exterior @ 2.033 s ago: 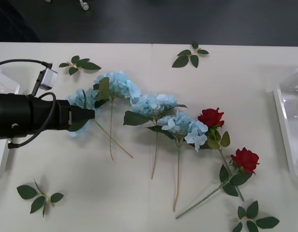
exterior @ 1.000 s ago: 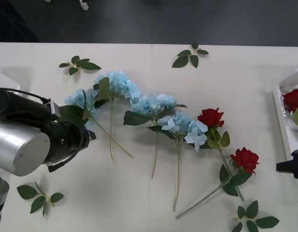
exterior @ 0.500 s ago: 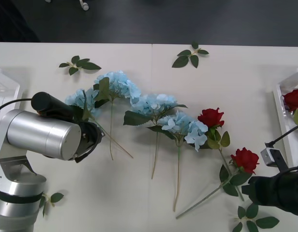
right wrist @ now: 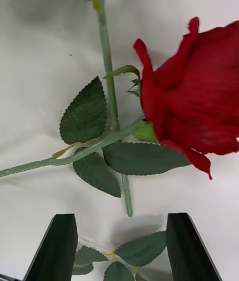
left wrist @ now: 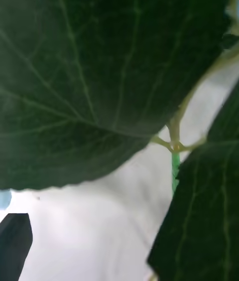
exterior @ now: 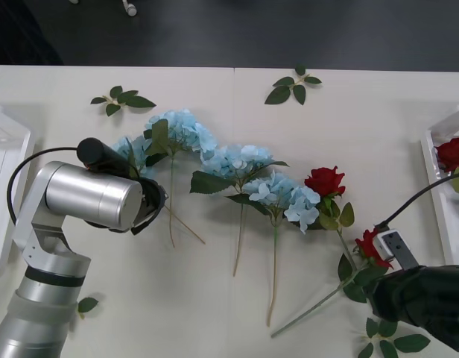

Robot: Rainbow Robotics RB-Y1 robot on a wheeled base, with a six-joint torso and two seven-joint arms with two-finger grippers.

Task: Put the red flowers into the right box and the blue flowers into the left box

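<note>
At the desk's near edge, toward its right corner, the right claw (right wrist: 119, 246) hovers low over a red rose (exterior: 372, 245). In the right wrist view its two black fingers (right wrist: 55, 246) stand spread wide apart with nothing between them. The rose is a dark-red bloom (right wrist: 191, 104) on a thin green stem with serrated leaves, lying flat on the white desk (exterior: 214, 313), its stem crossing another rose's stem. That second red rose (exterior: 324, 180) lies just farther in, beside the blue flowers.

Toward the near left, the silver left arm bends over the desk, and the left claw (exterior: 151, 205) sits down at the leftmost blue flower (exterior: 125, 151); whether it is open or closed cannot be told. The left wrist view shows a large dark green leaf (left wrist: 99, 62) very close.

Four pale-blue hydrangea clusters (exterior: 237, 160) lie in a loose row across the desk's middle, stems pointing to the near edge.

At the right edge, the right box (exterior: 445, 201) holds a red rose (exterior: 453, 153). At the left edge lies the left box (exterior: 6, 186).
</note>
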